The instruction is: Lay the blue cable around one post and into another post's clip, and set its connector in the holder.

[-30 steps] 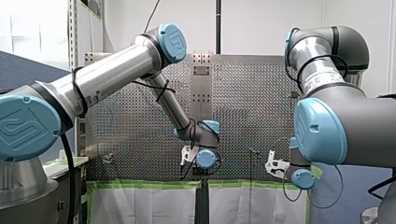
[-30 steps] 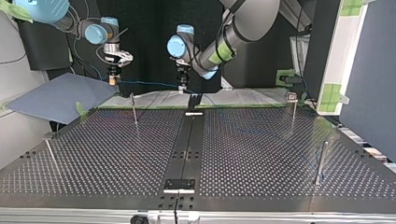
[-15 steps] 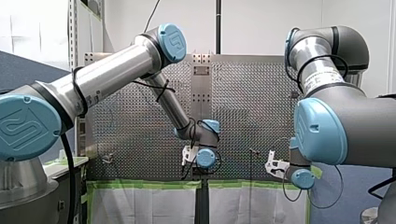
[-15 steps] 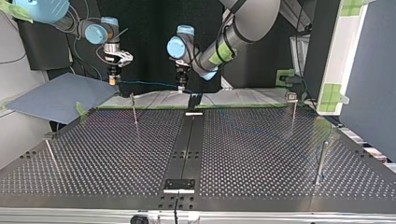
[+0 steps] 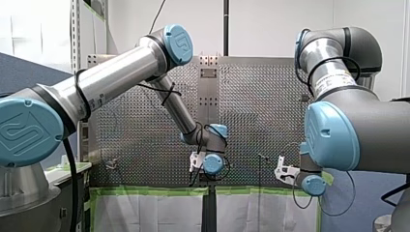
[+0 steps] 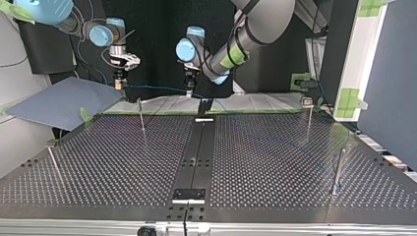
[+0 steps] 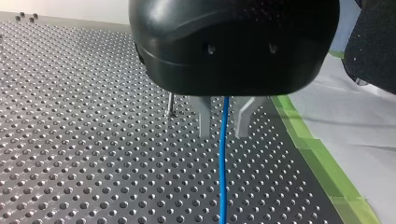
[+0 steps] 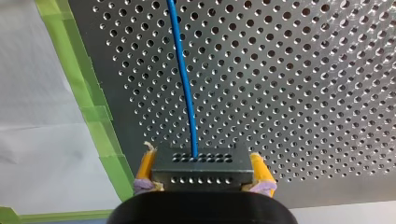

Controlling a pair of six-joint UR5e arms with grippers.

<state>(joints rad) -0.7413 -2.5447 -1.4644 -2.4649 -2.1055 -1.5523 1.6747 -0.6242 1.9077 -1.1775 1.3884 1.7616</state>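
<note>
Front view: my left arm [image 5: 121,77] reaches in to the middle of the tabletop [image 5: 145,130], its wrist just above the green tape [image 5: 150,190] on the edge nearest this camera; my right arm [image 5: 338,135] has its wrist low by that edge, further right; how either hand stands cannot be told here

Top view: my right hand [image 6: 118,86] hangs at the left and my left hand [image 6: 189,90] near the middle, both over the tabletop's far edge; the blue cable [image 6: 155,88] runs through the air between them; a thin post [image 6: 141,117] stands just under the cable, the black holder [image 6: 204,105] at the middle of the near edge, and a clip post [image 6: 308,112] well off to the right; two more posts stand near the side edges, with broad bare tabletop between

Left wrist view: the metal fingers [image 7: 204,116] are parted, the cable passing between them with a gap on each side; the tape edge runs close beside the hand

Right wrist view: the yellow pads [image 8: 146,164] are clamped on the black connector [image 8: 201,165], the cable leading away from it over the tabletop; the tape edge lies just beside the hand
</note>
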